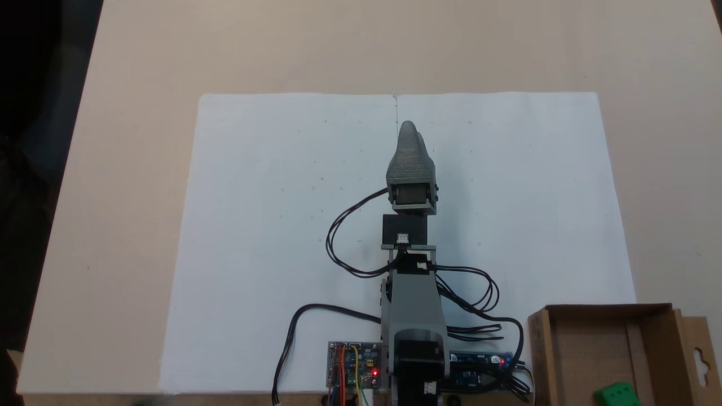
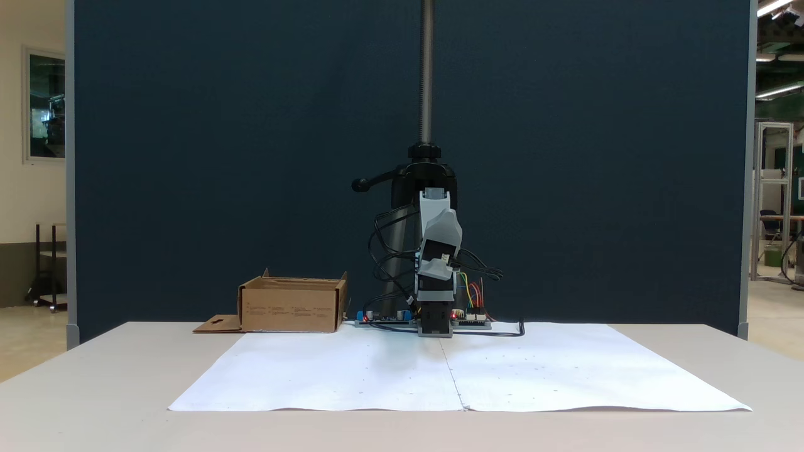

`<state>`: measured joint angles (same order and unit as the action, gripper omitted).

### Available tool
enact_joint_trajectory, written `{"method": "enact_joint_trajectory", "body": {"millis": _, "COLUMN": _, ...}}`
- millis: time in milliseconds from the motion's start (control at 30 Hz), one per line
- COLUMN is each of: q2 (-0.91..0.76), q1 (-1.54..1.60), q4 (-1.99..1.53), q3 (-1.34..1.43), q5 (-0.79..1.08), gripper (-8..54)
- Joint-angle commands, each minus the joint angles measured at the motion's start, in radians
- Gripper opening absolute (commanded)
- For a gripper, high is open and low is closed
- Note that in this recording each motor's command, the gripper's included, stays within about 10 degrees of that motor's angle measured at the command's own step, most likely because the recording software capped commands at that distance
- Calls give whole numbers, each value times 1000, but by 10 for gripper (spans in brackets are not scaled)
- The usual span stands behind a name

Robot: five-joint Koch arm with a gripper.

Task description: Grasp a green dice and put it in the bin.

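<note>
Grey plastic gripper (image 1: 408,128) points along the table away from the arm base in a fixed view from above, with its tapered tip near the far edge of the white paper sheet (image 1: 271,225), just below the centre seam. The two jaws lie one over the other from this angle, and in the fixed view from the front the gripper (image 2: 441,233) points out toward the camera; whether the jaws are spread or pressed together cannot be told. Nothing is visible between them.

Small bright green cube, the green dice (image 1: 617,395), lies inside the shallow brown corrugated cardboard box, the bin (image 1: 541,349), close to the bottom edge of the picture and partly cut off by it. The bin stands at the near right corner of the table in the view from above, just beyond the right near corner of the paper. Its flap with the hang-hole cutout (image 1: 699,361) lies flat on the outer side. In the front view the bin (image 2: 292,306) stands to the left of the arm base, at the far edge of the paper, with the flap flat on the beige table (image 2: 94,376) on its left.

Black cables (image 1: 344,242) loop from the wrist to the grey arm base (image 1: 414,316). Two circuit boards (image 1: 354,363) with red indicator lights flank the base. A dark blue partition panel (image 2: 220,157) stands behind the table, and a threaded metal pole (image 2: 427,69) rises behind the arm.
</note>
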<state>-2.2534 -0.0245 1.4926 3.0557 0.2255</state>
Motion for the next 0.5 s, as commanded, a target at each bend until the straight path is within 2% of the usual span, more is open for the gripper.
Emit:
{"method": "enact_joint_trajectory", "body": {"millis": 0, "q2": -109, "q1": 0, "q4": 146, "q3": 75, "q5": 97, "gripper": 419}}
{"method": "enact_joint_trajectory", "body": {"millis": 233, "q2": -106, "q1": 104, "q4": 138, "q3": 75, "q5": 83, "gripper": 420}}
{"method": "enact_joint_trajectory", "body": {"millis": 467, "q2": -106, "q1": 120, "q4": 135, "q3": 75, "q5": -46, "gripper": 427}}
